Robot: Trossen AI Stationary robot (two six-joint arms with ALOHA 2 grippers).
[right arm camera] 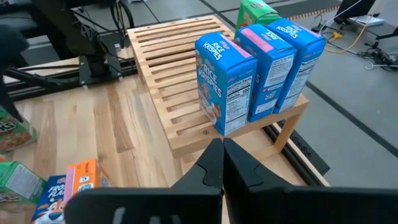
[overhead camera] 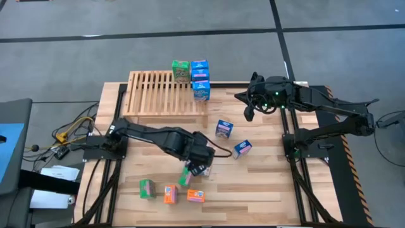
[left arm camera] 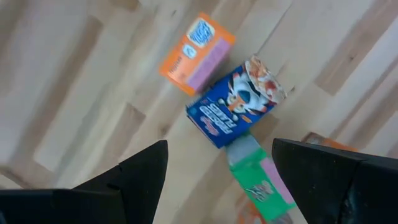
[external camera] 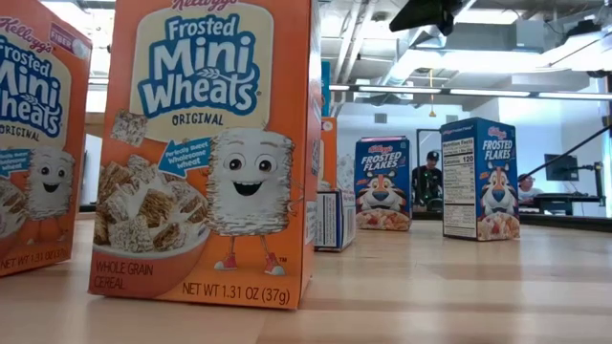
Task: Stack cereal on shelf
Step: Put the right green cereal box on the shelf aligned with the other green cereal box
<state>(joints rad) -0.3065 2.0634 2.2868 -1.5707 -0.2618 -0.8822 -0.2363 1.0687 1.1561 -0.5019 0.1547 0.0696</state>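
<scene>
Lying below the left hand's (left arm camera: 217,180) fingers (spread): green cereal box (left arm camera: 260,177).

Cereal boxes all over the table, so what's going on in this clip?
A two-arm robot is putting cereal boxes on the slatted shelf. Four boxes already stand at one end of it. The left gripper, fingers open, hovers over a green box near the table's front, where other boxes also lie. Two blue boxes wait mid-table. The right gripper, shut and empty, hangs just off the shelf's filled end.
</scene>
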